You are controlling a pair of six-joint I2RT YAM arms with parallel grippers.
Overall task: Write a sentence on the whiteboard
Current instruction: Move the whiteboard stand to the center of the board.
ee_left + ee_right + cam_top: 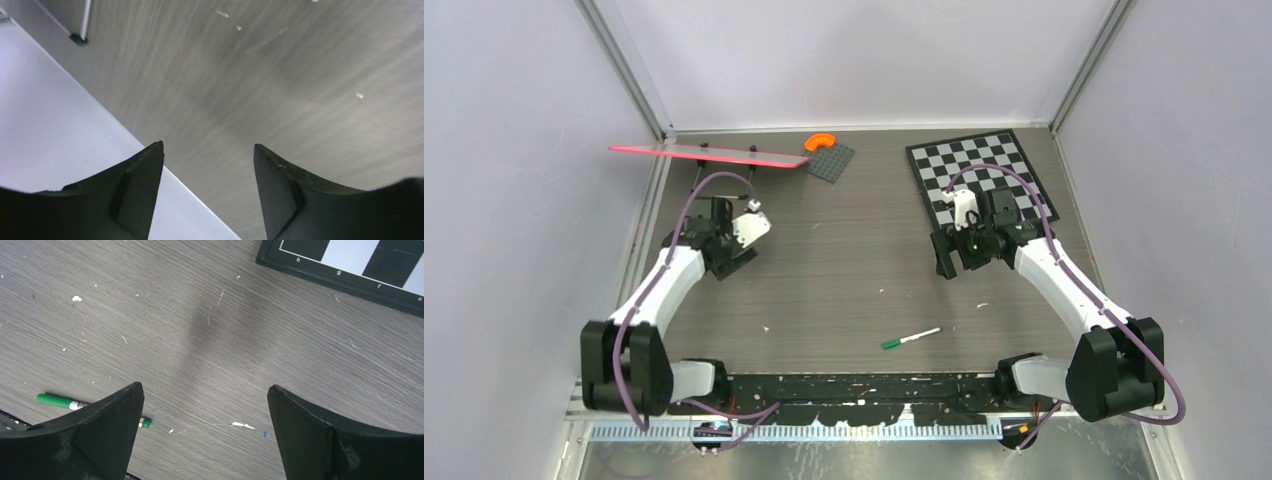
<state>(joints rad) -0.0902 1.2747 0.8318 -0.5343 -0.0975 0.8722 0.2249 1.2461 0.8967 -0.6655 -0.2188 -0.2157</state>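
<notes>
The whiteboard (pixel 709 155) stands at the back left and shows edge-on as a thin red-pink strip; its face and the sentence are hidden. A green-and-white marker (pixel 911 338) lies on the table near the front centre. In the right wrist view the marker (pixel 57 401) is partly behind my left finger. My left gripper (pixel 732 264) (pixel 208 146) hangs open over bare table, in front of the board and holding nothing. My right gripper (pixel 946 258) (pixel 205 387) is wide open and empty, beside the chessboard's near corner and well back from the marker.
A black-and-white chessboard (pixel 980 172) (pixel 350 265) lies at the back right. An orange curved piece (pixel 821 143) sits on a grey plate (pixel 834 160) at the back centre. A pale wall panel (pixel 60 130) runs along the left. Small white specks dot the table.
</notes>
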